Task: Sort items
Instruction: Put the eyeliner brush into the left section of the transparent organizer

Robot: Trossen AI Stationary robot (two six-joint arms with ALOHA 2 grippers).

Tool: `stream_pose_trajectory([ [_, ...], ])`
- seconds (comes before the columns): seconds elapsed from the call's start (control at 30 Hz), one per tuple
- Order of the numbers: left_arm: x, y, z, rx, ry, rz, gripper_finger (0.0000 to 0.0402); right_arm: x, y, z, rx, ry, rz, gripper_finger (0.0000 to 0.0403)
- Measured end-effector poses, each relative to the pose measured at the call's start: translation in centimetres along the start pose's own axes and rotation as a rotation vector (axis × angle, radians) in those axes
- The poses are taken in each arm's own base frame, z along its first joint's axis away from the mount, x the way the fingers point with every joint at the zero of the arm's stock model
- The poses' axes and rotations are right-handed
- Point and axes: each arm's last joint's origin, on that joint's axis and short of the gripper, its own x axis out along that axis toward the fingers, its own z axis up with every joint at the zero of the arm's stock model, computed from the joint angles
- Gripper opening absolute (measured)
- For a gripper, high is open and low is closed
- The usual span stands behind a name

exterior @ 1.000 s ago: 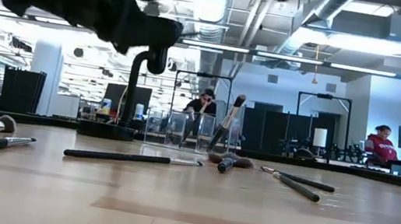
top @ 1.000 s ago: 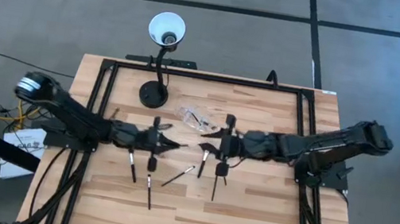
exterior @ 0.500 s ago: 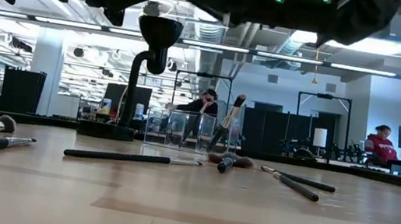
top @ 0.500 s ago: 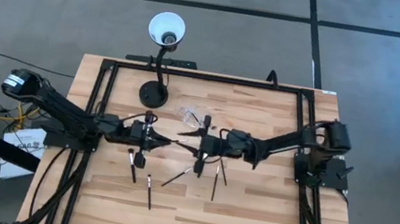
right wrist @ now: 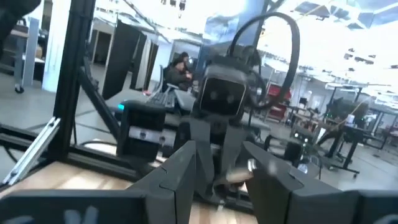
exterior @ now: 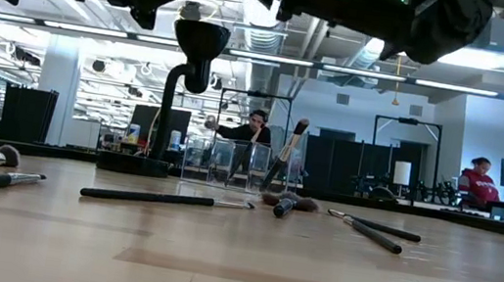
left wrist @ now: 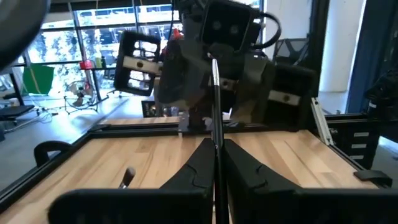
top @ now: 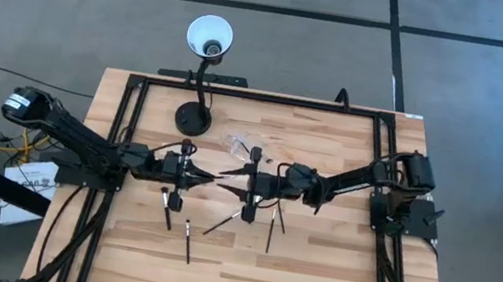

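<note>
My left tool [left wrist: 214, 163] is clamped on a slim, light, stiff brush [left wrist: 215, 102], best pinched mid-handle, while my right tool [right wrist: 219, 171], at three o'clock, stands open and empty.

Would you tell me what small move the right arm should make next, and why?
Probably ease the right gripper forward and close it on the makeup brush. The left gripper is shut on that brush above the table's middle, and the right gripper faces it close by with its fingers apart, so a handover looks ready.
</note>
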Motion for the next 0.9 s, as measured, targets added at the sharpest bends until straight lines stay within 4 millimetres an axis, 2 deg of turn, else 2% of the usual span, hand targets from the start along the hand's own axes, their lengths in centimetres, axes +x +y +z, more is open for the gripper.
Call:
stream_pose_trajectory([
  [0.13,0.0,0.0,0.0,0.0,0.0,0.001,0.0014,0.14,-0.14,0.14,0.0,-0.005,-0.001,0.0102],
  [0.37,0.0,-0.01,-0.03,0.002,0.002,-0.003,0.0015,0.16,-0.09,0.03,0.02,0.007,0.006,0.0013],
  [0.53,0.0,0.0,-0.02,0.001,0.001,-0.001,0.0028,0.16,-0.08,0.04,0.02,0.007,0.005,0.002],
  [0.63,0.0,0.0,-0.02,0.0,0.001,0.0,0.0041,0.16,0.03,0.07,0.029,0.007,0.007,0.0009],
  [0.9,0.0,0.1,-0.07,-0.009,0.008,0.039,0.0074,0.14,0.18,-0.46,0.123,0.065,0.016,0.0007],
])
